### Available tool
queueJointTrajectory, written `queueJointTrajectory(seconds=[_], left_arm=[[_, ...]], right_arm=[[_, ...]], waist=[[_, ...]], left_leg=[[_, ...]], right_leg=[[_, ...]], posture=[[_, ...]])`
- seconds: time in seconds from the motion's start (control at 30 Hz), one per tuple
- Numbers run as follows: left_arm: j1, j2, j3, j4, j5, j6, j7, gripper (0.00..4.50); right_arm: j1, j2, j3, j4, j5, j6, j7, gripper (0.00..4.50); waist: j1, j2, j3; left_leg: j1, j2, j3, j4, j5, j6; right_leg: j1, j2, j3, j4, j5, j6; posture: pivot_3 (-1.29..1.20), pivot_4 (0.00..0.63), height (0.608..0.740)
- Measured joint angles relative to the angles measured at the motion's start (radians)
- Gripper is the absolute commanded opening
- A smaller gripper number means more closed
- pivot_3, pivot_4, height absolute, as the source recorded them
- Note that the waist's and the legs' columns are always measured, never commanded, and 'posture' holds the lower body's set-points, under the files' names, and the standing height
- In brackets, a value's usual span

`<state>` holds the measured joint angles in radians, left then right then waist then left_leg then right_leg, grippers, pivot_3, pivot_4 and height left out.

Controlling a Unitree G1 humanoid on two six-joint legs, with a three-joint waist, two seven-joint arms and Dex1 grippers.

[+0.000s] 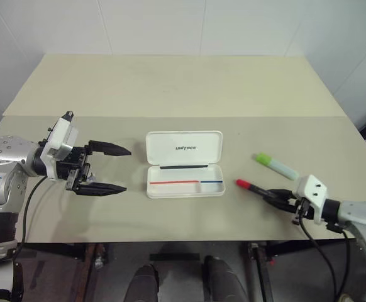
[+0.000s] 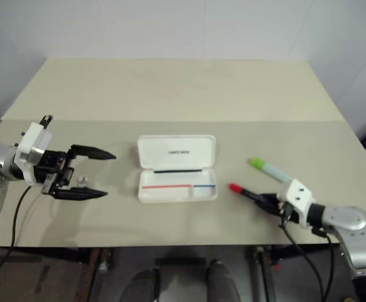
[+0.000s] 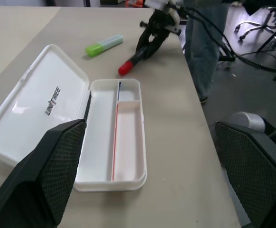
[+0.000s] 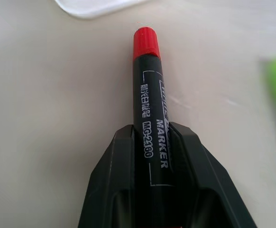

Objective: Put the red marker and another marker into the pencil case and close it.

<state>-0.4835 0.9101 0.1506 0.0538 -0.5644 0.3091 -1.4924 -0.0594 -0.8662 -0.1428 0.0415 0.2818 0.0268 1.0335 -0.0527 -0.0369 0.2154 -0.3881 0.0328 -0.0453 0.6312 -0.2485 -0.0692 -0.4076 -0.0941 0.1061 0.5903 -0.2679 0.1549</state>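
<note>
Two beige tabletops (image 1: 170, 88) butt together along a seam, and everything rests on the nearer one. Largest among the objects is the pencil case (image 1: 184, 165), a flat white hinged case lying open near the middle of the near board: its lid, printed "UNITREE", is folded back flat toward the far side, and its shallow tray faces up toward the robot with a black stripe along the hinge and a red and a blue stripe on its floor. Nothing lies in the tray. To the left of the case the left gripper (image 1: 121, 170) hangs with its two black fingers spread wide apart, pointing toward the case and holding nothing; in the left wrist view the open case sits between its two fingers. To the right of the case, near the table's front edge, the right gripper (image 4: 158, 142) is clenched on the red marker (image 4: 150, 95), its fingers pressed against both sides of the black labelled barrel, while the red end sticks out past the fingertips toward the case, well short of it. Whether the marker touches the tabletop I cannot tell. Just beyond that gripper, apart from it, another marker (image 1: 275, 165) with a lime-green cap and a pale body lies flat on the table at a slant, its cap end toward the case.
</note>
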Motion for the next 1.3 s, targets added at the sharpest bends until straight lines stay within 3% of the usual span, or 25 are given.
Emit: queueJointTrajectory(seconds=[0.23,0.5,0.67,0.93,1.3], left_arm=[[0.061,0.000,0.019,0.000,0.021,-0.047,0.041,4.50],[0.126,-0.009,0.051,-0.001,0.019,-0.060,0.075,4.50],[0.155,-0.035,0.070,-0.002,0.019,-0.064,0.114,4.50],[0.195,-0.066,0.085,-0.031,0.017,-0.062,0.174,4.50],[0.247,-0.073,0.096,-0.089,0.003,-0.053,0.213,4.50]], right_arm=[[-0.217,-0.021,0.004,-0.058,0.039,0.006,0.050,0.65],[-0.417,0.150,0.242,-0.090,0.038,0.028,0.155,0.65],[-0.544,0.235,0.369,0.076,-0.054,-0.079,0.229,0.65],[-0.754,0.394,0.432,0.453,-0.171,-0.249,0.258,0.65],[-0.823,0.493,0.447,0.658,-0.235,-0.336,0.271,0.65]], waist=[[-0.017,0.001,0.001],[-0.021,0.001,0.001],[-0.020,0.001,0.001],[-0.034,0.001,0.001],[-0.034,0.001,0.001]], left_leg=[[0.001,0.001,0.000,-0.002,0.000,0.000],[-0.001,0.001,0.000,-0.002,-0.001,-0.001],[-0.001,0.001,0.000,-0.002,-0.001,-0.001],[0.000,0.001,0.000,-0.003,-0.001,-0.001],[0.000,0.001,-0.001,-0.004,-0.002,-0.001]], right_leg=[[-0.001,0.001,0.000,0.002,0.001,0.002],[-0.003,0.001,0.000,0.002,0.003,0.005],[-0.003,0.001,0.000,0.002,0.004,0.008],[-0.003,0.001,-0.001,0.004,0.008,0.014],[-0.004,0.001,-0.001,0.006,0.007,0.014]], posture=[[0.00,0.150,0.740],[0.00,0.150,0.740],[0.00,0.150,0.740],[0.00,0.150,0.740],[0.00,0.150,0.740]])
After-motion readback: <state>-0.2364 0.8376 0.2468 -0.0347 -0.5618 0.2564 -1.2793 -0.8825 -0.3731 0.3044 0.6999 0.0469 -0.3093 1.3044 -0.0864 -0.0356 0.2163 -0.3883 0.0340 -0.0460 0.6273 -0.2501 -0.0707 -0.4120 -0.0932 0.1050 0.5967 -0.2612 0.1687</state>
